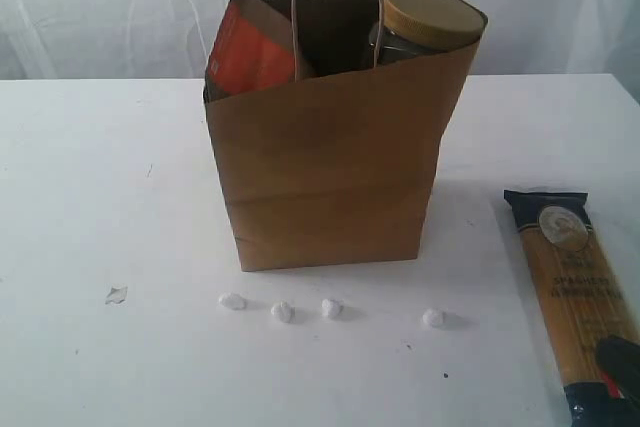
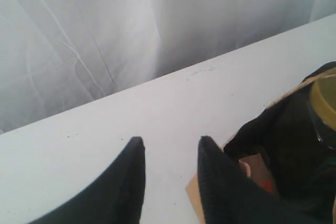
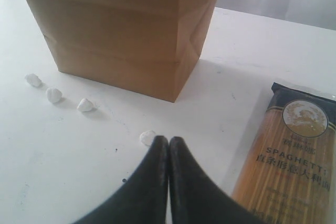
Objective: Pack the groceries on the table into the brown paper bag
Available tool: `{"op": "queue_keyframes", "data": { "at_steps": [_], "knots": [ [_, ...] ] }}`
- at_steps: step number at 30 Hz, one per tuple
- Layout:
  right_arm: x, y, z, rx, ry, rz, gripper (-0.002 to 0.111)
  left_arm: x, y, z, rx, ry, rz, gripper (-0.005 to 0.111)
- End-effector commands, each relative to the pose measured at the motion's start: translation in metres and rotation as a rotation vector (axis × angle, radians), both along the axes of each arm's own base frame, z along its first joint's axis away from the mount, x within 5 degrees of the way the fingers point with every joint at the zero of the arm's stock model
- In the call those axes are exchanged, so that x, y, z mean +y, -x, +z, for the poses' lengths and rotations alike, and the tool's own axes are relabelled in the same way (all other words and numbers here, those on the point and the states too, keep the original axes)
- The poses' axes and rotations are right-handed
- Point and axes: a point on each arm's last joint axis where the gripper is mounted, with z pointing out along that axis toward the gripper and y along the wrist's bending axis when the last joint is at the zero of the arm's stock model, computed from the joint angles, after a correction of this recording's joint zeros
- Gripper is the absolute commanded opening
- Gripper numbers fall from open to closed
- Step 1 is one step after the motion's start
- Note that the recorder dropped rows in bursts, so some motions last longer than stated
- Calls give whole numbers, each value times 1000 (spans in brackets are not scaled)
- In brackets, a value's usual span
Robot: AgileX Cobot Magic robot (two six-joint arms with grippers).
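Test lab; white table (image 1: 90, 197), drapes (image 1: 100, 7)

"SPAGHETTI" on long spaghetti packet (image 3: 294, 177), Chinese characters beneath

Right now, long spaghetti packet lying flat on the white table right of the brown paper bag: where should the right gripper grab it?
Probably across its narrow width near mid-length, coming straight down from above. The long spaghetti packet lies flat on the white table, thin and long, so only its two long edges give the jaws a span. The right gripper is shut, so open first.
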Motion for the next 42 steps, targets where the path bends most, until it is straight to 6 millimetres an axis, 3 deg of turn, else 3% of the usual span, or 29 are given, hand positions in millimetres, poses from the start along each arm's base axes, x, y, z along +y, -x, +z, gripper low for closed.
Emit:
{"op": "queue_keyframes", "data": {
  "at_steps": [1, 7, 13, 21, 27, 35, 42],
  "knots": [
    [-1, 0, -1, -10, -1, -8, 0, 17, 17, 16, -47, 12, 25, 21],
    [-1, 0, -1, -10, -1, -8, 0, 37, 39, 31, -81, 21, 50, 0],
    [-1, 0, -1, -10, -1, -8, 0, 54, 58, 38, -107, 33, 65, 0],
    [-1, 0, -1, -10, -1, -8, 0, 75, 83, 19, -102, 55, 90, 0],
    [-1, 0, -1, -10, -1, -8, 0, 94, 111, -23, -72, 137, 94, 0],
    [-1, 0, -1, -10, -1, -8, 0, 111, 140, -107, -35, 200, 68, 0],
    [-1, 0, -1, -10, -1, -8, 0, 119, 155, -151, 60, 252, 92, 0]
  ]
}}
